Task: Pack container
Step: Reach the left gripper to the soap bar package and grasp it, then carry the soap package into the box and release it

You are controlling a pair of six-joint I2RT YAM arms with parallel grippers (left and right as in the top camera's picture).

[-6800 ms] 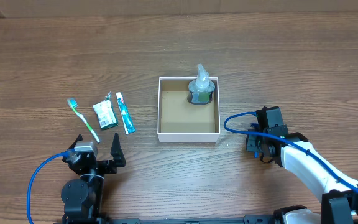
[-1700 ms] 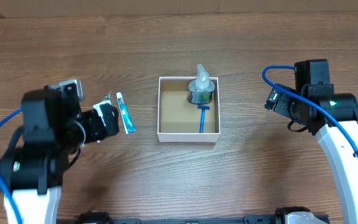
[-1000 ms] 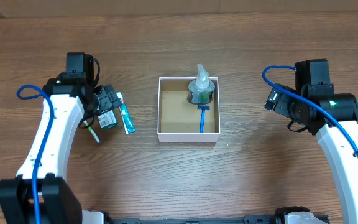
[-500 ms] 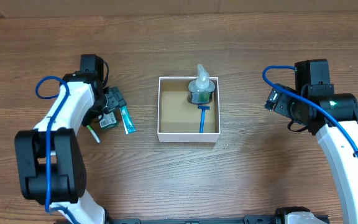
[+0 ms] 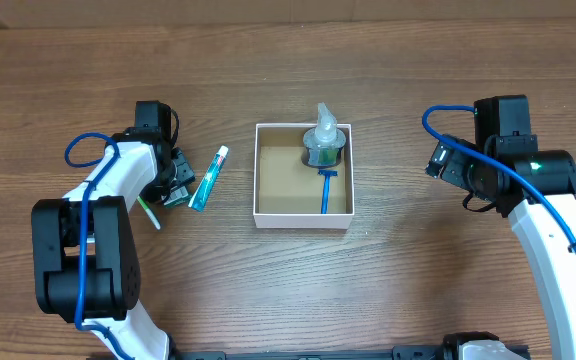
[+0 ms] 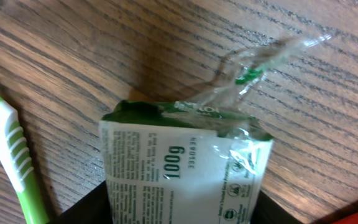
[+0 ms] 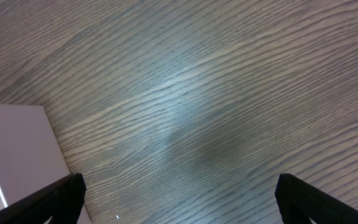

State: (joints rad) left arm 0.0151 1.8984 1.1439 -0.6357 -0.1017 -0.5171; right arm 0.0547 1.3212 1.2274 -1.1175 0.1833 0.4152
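In the cardboard box [image 5: 256,178], the left half of the floor is bare. A bottle [image 5: 323,142] stands in its back right corner, and a blue razor [image 5: 325,190] lies just in front of that. Left of the box a toothpaste tube [image 5: 206,178] lies slanted. Farther left are the green packet [image 6: 179,174] and toothbrush [image 5: 149,212], with the left gripper [image 5: 175,183] over the packet. Right of the box, the table [image 5: 388,250] is bare up to the right arm [image 5: 528,190].

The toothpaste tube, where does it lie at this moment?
In the overhead view the toothpaste tube lies tilted on the table's left side, apart from the container to its right and close beside the left claw on its other side.
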